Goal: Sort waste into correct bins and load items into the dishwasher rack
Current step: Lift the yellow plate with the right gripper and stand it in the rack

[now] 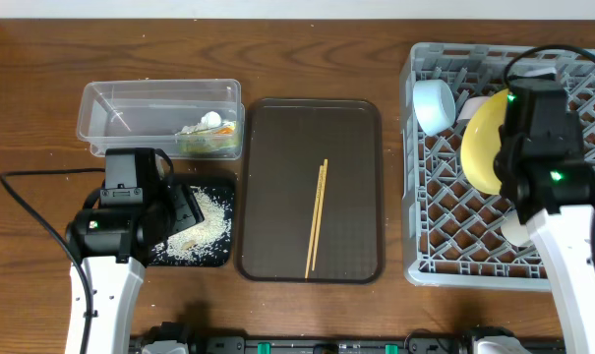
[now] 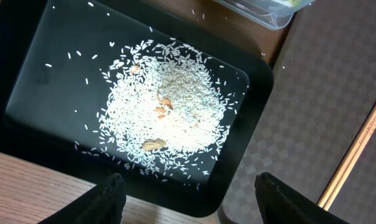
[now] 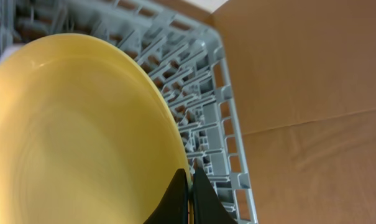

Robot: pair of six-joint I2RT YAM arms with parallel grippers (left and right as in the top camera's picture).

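Yellow round plate [image 3: 82,124], glossy, stands tilted on edge among the pegs of the large grey lattice dishwasher rack [image 1: 445,236]. Its rim is pinched between the fingers of the right gripper [image 3: 189,198], and a light blue bowl [image 1: 433,105] lies just beside it. Left of the rack, wooden chopsticks [image 1: 317,218] lie on a dark brown serving tray [image 1: 277,197]. Further left, the left gripper [image 2: 191,190] hovers, fingers apart, over a shallow black tray [image 2: 38,74] of loose white rice [image 2: 175,106].
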